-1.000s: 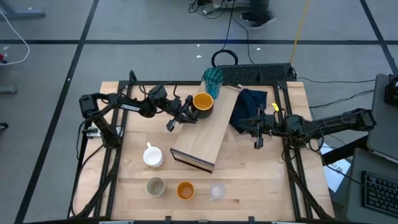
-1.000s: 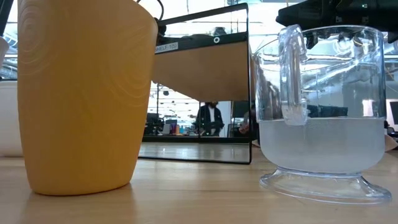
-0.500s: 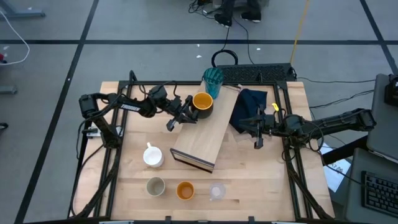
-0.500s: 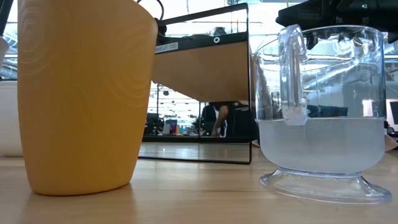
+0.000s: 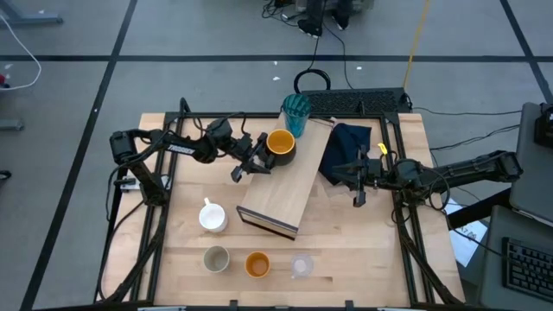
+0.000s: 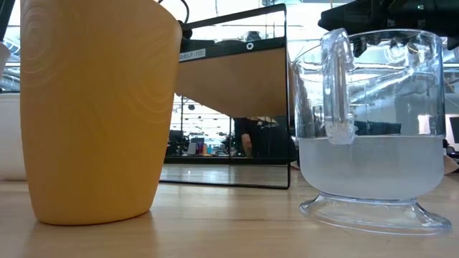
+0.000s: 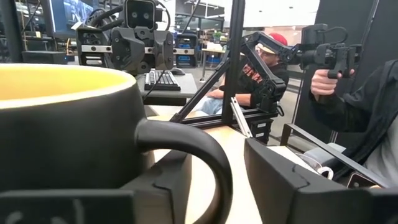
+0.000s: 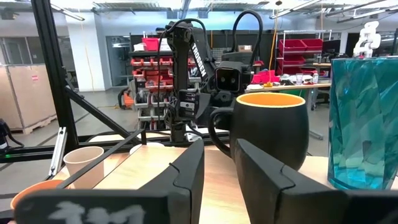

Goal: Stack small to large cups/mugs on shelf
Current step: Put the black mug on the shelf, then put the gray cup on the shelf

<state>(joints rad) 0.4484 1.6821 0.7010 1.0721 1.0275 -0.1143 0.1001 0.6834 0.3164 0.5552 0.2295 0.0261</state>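
Observation:
The dark mug with a yellow inside [image 5: 282,144] stands upright on the far end of the light-wood shelf [image 5: 289,192], which lies on the table. My left gripper [image 5: 256,161] is open at the mug's left. Its fingers stand on either side of the mug's handle [image 7: 198,144] with a gap showing. The teal ribbed tumbler [image 5: 295,112] stands just beyond the mug. My right gripper [image 5: 358,184] is open and empty at the shelf's right, beside the navy cloth [image 5: 347,147]. The white mug [image 5: 212,216], beige cup [image 5: 216,257], orange cup [image 5: 257,263] and clear glass [image 5: 301,265] stand near the front edge.
A keyboard [image 5: 356,101] lies on a separate desk to the table's right. In the low view the orange cup [image 6: 93,107] and the clear glass [image 6: 373,122] fill the foreground, with the shelf [image 6: 237,82] behind them. A person holding a device [image 7: 329,56] stands beyond the table.

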